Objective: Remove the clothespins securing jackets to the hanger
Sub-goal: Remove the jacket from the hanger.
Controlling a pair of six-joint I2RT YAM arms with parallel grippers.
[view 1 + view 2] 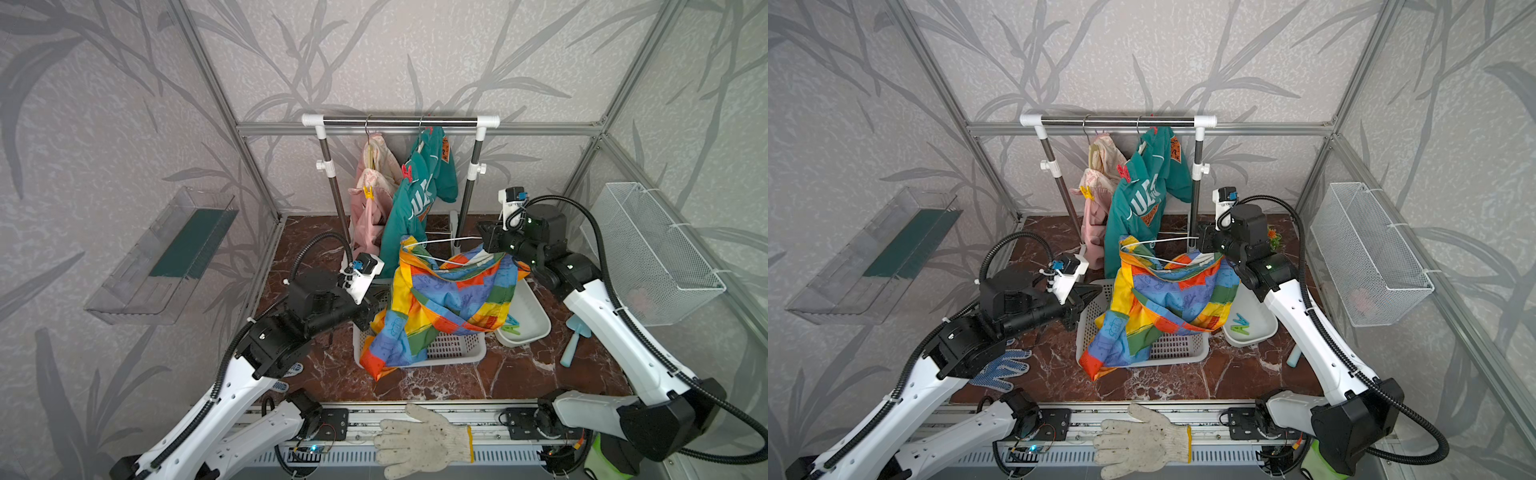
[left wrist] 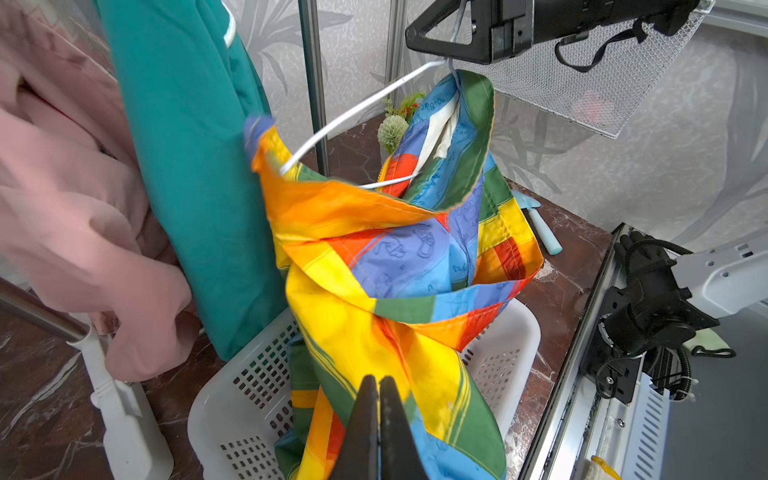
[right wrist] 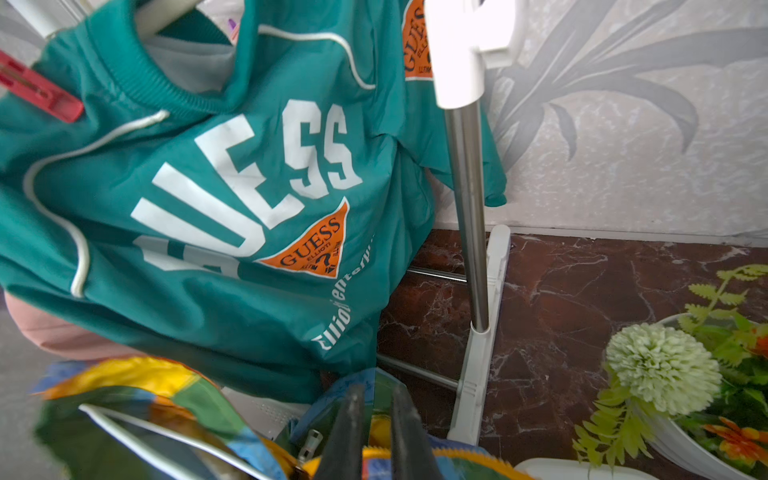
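The rainbow patchwork jacket (image 1: 432,299) hangs into the white perforated basket (image 1: 457,349), two clothespins (image 1: 1241,324) lie in the white tub (image 1: 1262,332), the left gripper (image 2: 379,388) is closed empty, and the right gripper (image 3: 376,415) clamps the white hanger (image 1: 444,241).

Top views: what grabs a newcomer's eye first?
The rainbow jacket, on a white hanger off the rail, draped over the white basket mid-table. The right gripper is shut on the hanger's hook. Behind, the teal jacket and pink jacket hang on the rail, with a red clothespin and a yellow clothespin on them.
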